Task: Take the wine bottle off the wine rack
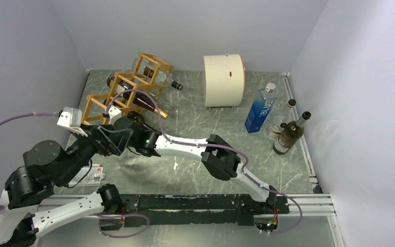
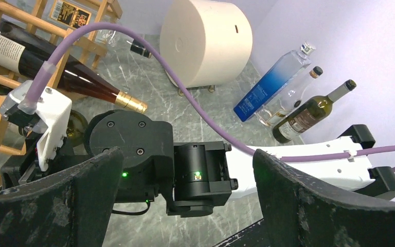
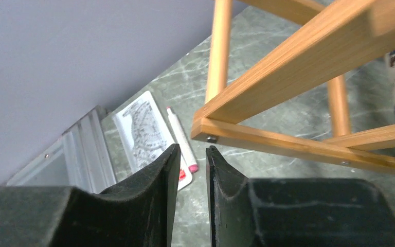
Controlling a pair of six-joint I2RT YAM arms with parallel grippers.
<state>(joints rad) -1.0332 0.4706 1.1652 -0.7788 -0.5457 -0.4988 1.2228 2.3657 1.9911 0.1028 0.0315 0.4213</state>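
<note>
Lilac-grey walls on three sides, green-veined marble desk (image 1: 195,123) below. Wine rack (image 1: 108,100) stands back left, stepped cells of orange-brown sticks. Cream drum (image 1: 223,80) lies on its side at back centre, well apart from the rack. Both arms extend toward the rack's near end.

Wine bottle (image 1: 139,100) lies in the rack, dark body through a middle cell, gold-foil neck poking out toward desk centre. Nothing grips it.

Left end effector (image 2: 187,154): its own camera shows the fingers wide apart and empty, with the right arm's black wrist framed between them. The overhead view hides that gap. Right end effector (image 3: 193,149): fingers pinched to a slit with nothing in them, just beside the rack's lower corner joint. Contact cannot be told, and only its own camera shows this.

By the right wall stand a blue bottle (image 1: 261,110) and an olive-green bottle (image 1: 289,135).

Printed card (image 3: 146,136) and pink-tipped pen (image 3: 181,138) lie by the left rail, sharp only in the right wrist view.
</note>
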